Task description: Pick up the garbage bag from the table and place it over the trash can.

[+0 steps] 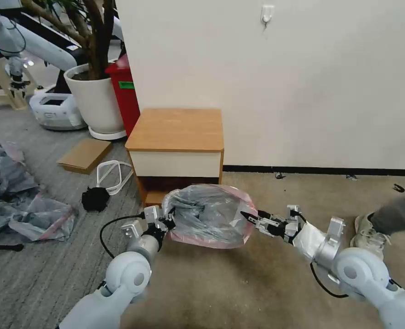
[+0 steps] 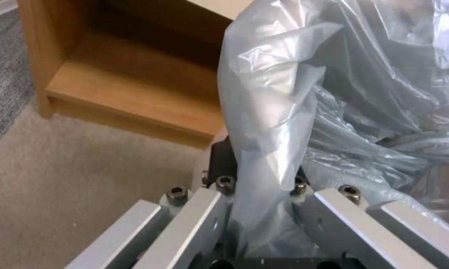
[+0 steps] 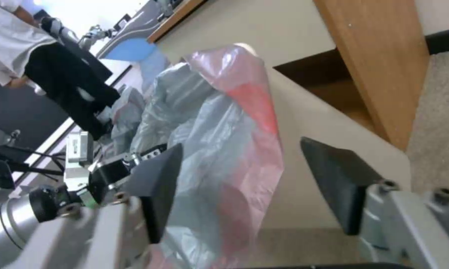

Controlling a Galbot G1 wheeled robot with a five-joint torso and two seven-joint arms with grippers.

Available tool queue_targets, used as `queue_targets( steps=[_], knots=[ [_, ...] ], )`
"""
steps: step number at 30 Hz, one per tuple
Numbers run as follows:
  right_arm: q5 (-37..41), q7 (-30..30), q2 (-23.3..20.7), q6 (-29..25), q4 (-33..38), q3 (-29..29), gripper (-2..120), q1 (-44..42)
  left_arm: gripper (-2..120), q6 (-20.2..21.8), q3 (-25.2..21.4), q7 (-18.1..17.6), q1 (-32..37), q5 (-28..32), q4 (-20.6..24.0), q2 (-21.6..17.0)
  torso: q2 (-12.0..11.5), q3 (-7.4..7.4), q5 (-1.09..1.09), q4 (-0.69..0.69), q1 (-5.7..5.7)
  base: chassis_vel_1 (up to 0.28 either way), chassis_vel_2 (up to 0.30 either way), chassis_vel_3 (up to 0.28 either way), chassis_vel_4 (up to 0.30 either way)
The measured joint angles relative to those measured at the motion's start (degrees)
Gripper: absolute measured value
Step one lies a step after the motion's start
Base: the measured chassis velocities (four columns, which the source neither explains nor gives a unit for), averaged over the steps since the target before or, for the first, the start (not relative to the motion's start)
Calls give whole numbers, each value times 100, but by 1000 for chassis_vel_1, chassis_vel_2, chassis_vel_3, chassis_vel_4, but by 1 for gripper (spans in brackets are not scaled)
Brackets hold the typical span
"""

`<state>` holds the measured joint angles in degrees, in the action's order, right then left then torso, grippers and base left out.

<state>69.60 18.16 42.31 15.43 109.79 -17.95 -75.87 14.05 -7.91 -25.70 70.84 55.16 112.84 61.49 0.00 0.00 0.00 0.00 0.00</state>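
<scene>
The garbage bag [image 1: 207, 214], crinkly grey plastic with a pink-red rim, is spread over the trash can on the carpet just in front of the table [image 1: 175, 128]. My left gripper [image 1: 169, 222] is at the bag's left edge, shut on a bunched fold of the plastic [image 2: 264, 123]. My right gripper [image 1: 250, 216] is at the bag's right edge and stands open. The pink rim [image 3: 244, 112] hangs loose between its black fingers [image 3: 157, 186]. Part of the trash can's cream wall [image 3: 309, 123] shows beside that rim; the bag hides the remainder.
A white plant pot [image 1: 95, 100] and a red bin [image 1: 125, 91] stand left of the table. A cardboard piece [image 1: 84, 154], a white loop [image 1: 113, 173], a black lump [image 1: 95, 198] and a heap of plastic bags [image 1: 15, 196] lie on the left floor. A person's shoe [image 1: 369, 235] is at the right.
</scene>
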Motion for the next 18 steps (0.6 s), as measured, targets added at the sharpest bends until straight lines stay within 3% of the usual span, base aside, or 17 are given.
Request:
queue_targets(
  steps=[9, 11, 13, 15, 18],
  knots=[
    [-4, 0, -1, 1, 8, 2, 38, 4, 3, 0, 5, 0, 8, -12, 3, -4, 0, 0, 0, 0, 0, 0, 0, 0, 0],
    [-4, 5, -9, -11, 38, -16, 24, 0, 3, 0, 9, -2, 23, -17, 22, -11, 0, 0, 0, 0, 0, 0, 0, 0, 0],
    [-4, 5, -9, -12, 40, -16, 22, -1, 3, 0, 9, -2, 23, -18, 23, -11, 0, 0, 0, 0, 0, 0, 0, 0, 0],
    [-10, 11, -2, -25, 66, -36, 9, -26, 3, -1, 11, -4, 29, -21, 34, -15, 0, 0, 0, 0, 0, 0, 0, 0, 0],
    [-17, 12, 4, -36, 74, -40, 6, -37, 3, -2, 11, -6, 33, -24, 47, -18, 0, 0, 0, 0, 0, 0, 0, 0, 0]
  ],
)
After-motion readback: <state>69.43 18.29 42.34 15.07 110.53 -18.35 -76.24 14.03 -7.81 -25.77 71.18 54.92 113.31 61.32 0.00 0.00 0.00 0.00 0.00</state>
